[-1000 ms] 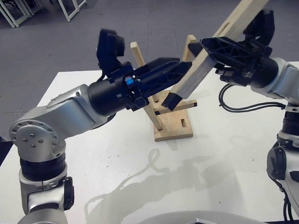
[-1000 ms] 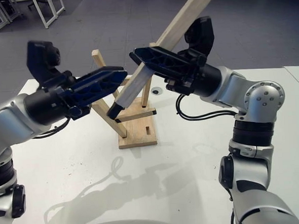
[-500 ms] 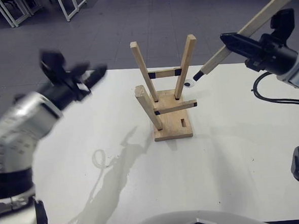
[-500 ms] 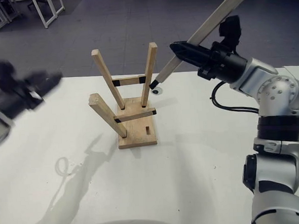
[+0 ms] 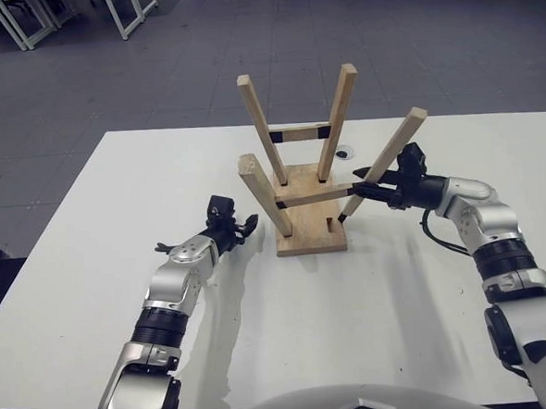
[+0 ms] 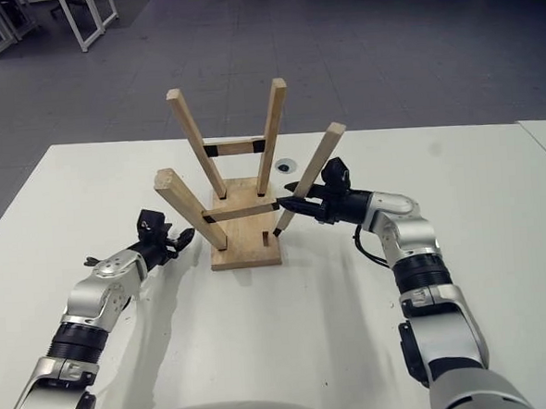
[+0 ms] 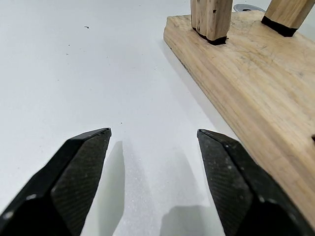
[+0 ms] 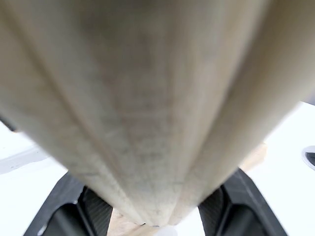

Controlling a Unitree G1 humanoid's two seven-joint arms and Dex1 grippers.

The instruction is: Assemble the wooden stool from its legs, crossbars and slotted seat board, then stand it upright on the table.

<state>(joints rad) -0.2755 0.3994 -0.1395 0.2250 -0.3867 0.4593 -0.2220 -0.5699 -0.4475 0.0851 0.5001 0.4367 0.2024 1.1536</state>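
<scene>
Head stereo looking down, wrist close-ups

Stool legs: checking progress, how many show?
4 legs: two stand at the back of the seat board, one front-left; the fourth leg leans in the right gripper at its right edge.

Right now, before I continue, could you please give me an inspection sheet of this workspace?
Surface: white table with a round cable hole behind the stool.
Job's things: seat board lies flat; three legs stand in it, the back two joined by a crossbar, another crossbar on the front-left one; fourth leg is tilted, with its lower end at the board's right edge. Seated or not: cannot tell.
Clutter: nothing seen.
Grippers: left gripper low beside the board's left side, jaws open, holding nothing; right gripper, jaws shut on the fourth leg.
Cables: black cable loops at the right forearm.
Surroundings: grey floor, white table frames far behind.
</scene>
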